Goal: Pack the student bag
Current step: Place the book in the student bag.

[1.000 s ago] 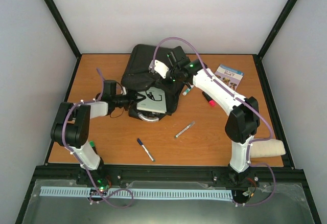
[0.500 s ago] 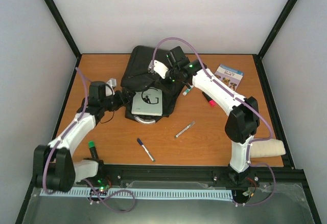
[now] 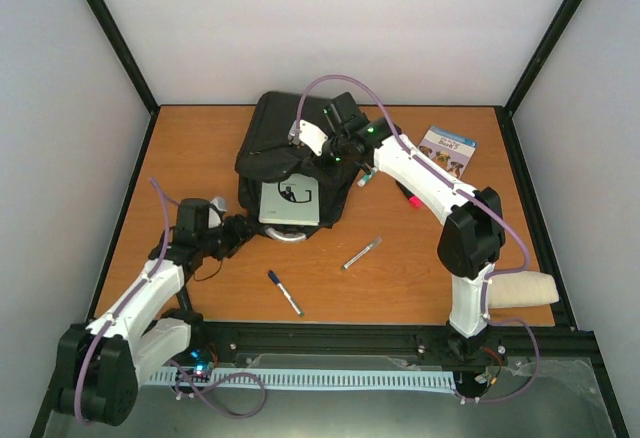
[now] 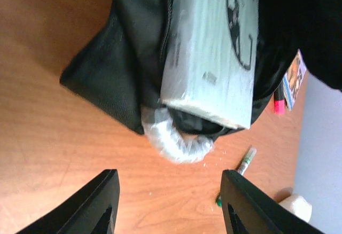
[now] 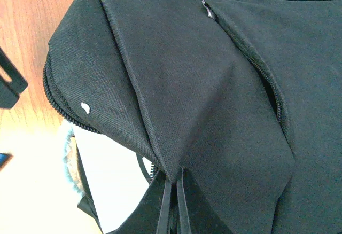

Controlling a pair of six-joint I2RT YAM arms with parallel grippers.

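The black student bag [image 3: 280, 133] lies at the back middle of the table with its mouth toward me. A white book [image 3: 290, 201] with a black logo sticks out of the mouth, above the bag's grey curved handle [image 3: 290, 235]. My right gripper [image 3: 303, 150] is shut on a fold of the bag's top fabric [image 5: 214, 84] and holds the flap up; its closed jaws show in the right wrist view [image 5: 173, 186]. My left gripper [image 3: 247, 226] is open and empty just left of the bag's mouth. In the left wrist view [image 4: 171, 202] it faces the handle [image 4: 173, 138] and book [image 4: 211, 47].
A blue pen [image 3: 285, 292] and a silver pen [image 3: 361, 253] lie on the table in front of the bag. A red marker [image 3: 408, 195] and a small booklet [image 3: 447, 147] lie to the right. A beige pouch [image 3: 520, 290] sits at the near right edge.
My left arm has let go of the white book and pulled back toward the near left. The book now rests in the bag's mouth. My right gripper keeps holding the flap.
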